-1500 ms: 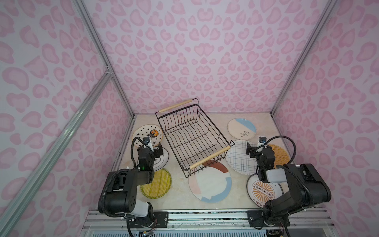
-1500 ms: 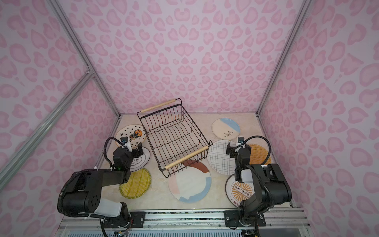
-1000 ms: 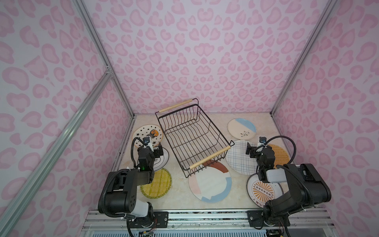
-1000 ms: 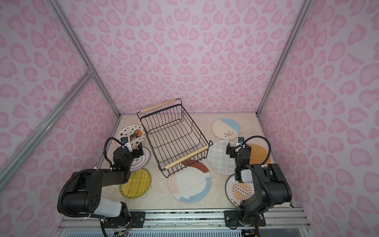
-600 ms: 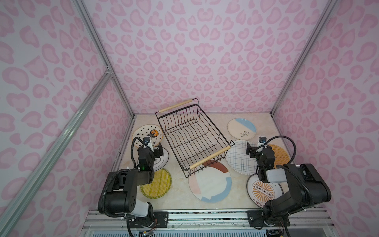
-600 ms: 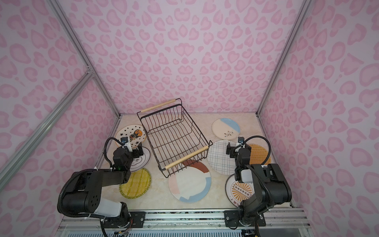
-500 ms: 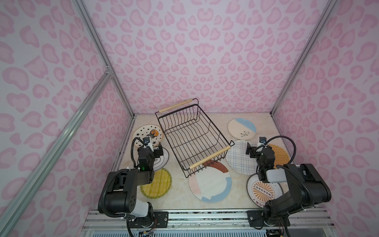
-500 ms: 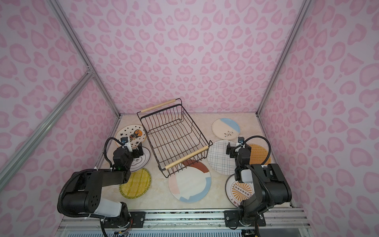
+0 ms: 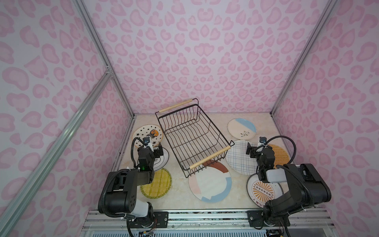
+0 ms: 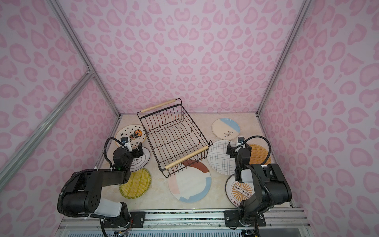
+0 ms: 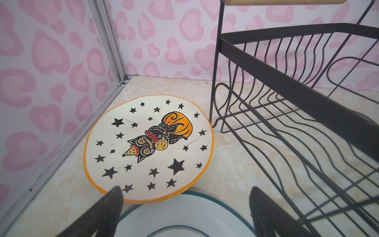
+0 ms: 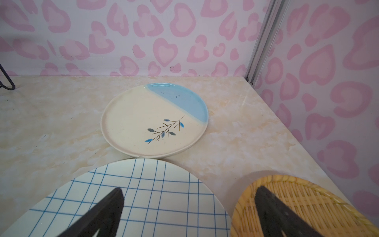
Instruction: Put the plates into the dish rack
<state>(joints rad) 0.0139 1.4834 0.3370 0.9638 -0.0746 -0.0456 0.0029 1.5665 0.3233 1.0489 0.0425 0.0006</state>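
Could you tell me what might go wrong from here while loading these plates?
1. The black wire dish rack seems to overlap the colour-blocked round plate; pulling that plate could drag the rack.
2. The starred orange-rimmed plate lies over the edge of the dark-rimmed white plate; lifting the lower one first could tip it.

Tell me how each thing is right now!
dish rack: upright, empty
starred plate: lying flat
dark-rimmed plate: lying flat
yellow woven plate: lying flat
colour-blocked plate: lying flat
blue-gridded plate: lying flat
orange woven plate: lying flat
sunburst plate: lying flat
cream-and-blue plate: lying flat
left gripper: open, empty
right gripper: open, empty
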